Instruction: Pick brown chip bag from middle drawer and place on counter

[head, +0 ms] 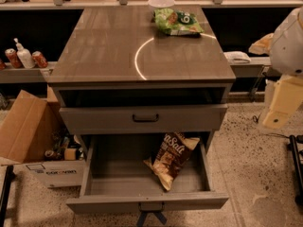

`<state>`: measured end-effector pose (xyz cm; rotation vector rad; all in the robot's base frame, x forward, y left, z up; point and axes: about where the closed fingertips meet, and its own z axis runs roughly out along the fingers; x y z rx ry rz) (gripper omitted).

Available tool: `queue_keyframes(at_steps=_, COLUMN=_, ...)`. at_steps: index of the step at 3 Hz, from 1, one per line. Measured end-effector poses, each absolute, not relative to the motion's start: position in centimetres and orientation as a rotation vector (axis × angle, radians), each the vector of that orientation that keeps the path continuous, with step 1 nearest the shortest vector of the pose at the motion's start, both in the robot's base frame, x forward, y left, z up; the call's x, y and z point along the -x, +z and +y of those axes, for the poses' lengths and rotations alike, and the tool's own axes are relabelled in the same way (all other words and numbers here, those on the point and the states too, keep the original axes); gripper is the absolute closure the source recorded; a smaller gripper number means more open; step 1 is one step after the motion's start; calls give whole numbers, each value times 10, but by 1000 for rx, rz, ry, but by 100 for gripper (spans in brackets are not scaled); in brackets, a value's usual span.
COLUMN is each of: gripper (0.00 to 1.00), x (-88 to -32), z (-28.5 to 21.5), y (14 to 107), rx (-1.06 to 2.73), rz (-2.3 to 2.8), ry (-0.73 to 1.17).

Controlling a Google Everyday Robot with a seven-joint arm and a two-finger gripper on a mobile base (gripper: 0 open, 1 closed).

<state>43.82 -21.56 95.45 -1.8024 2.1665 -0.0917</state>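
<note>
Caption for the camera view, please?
The open middle drawer holds the brown chip bag, a green chip bag sits on the counter, robot arm at right edge, pincer in view.

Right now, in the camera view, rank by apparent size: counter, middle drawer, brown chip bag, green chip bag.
1. counter
2. middle drawer
3. brown chip bag
4. green chip bag, though it lies farther back, so ranks 3 and 4 are unsure.
The gripper hangs at the right edge, outside the drawer.

Arm [284, 100] cut by right edge, end effector in view beside it, brown chip bag [171, 161] top behind upper drawer [142, 118]
</note>
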Motion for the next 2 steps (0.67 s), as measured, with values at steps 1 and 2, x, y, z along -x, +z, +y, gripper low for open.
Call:
queue_keyframes(at_steps=1, gripper=0, x=-435, z=-210, y=894, rx=1963, rz=2058, ry=8)
queue_keyframes(at_steps=2, gripper=0, x=-428, z=-198, y=825, rx=2081, rz=1993, ry=181)
